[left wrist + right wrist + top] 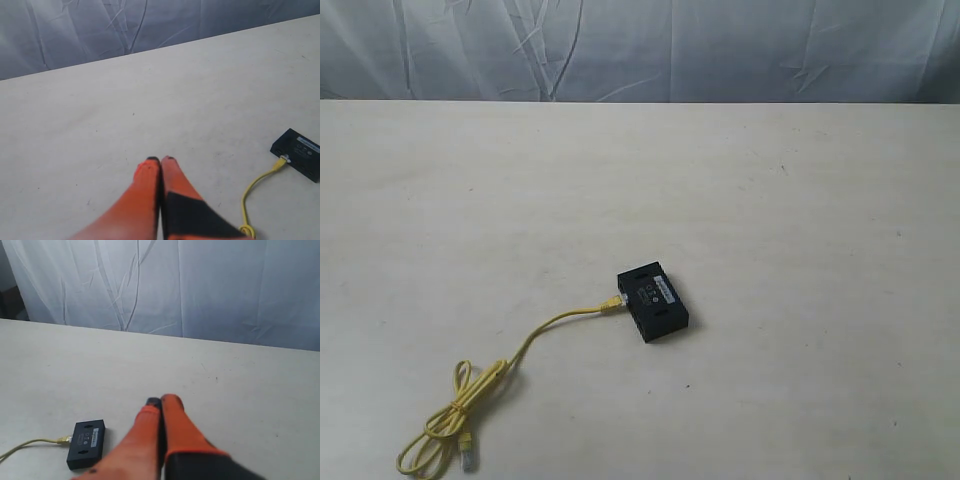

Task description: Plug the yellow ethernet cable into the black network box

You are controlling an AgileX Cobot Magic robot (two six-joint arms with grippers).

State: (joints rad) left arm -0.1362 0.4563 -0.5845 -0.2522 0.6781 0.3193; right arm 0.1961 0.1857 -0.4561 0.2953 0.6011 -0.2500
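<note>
Yellow cable (533, 335), light and limp, is lying with its plug (611, 302) touching the box (654, 304); gripping behind the stiff plug is seeming wisest. Left fingers (147, 180), right fingers (172, 415): pressing together, empty.

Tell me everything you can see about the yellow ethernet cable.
The yellow ethernet cable is a thin, bright yellow cord lying slack on the pale table. One end meets the side of the black network box and looks inserted. From there it curves toward the lower left of the exterior view, gathering into a loose coil. The free plug rests by that coil. Nothing else touches it.
</note>
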